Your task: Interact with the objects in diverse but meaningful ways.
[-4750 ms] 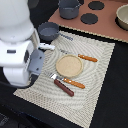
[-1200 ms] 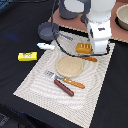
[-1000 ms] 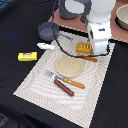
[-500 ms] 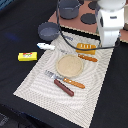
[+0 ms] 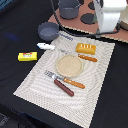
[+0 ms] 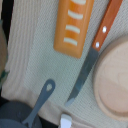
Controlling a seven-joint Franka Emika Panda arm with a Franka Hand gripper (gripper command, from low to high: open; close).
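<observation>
Risen arm has set down orange bread loaf (image 5: 86, 48).

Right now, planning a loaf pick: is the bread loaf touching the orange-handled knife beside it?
Apart. The wrist view shows placemat between the bread loaf and the orange-handled knife.

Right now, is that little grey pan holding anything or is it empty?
Empty. The exterior view shows nothing in the dark inside of the pan, which stands upright just off the placemat.

The white robot arm (image 5: 111, 14) stands at the upper edge on the exterior view's right, its bulky body reaching down from above, while its gripper is hidden, so its jaws cannot be judged.
</observation>
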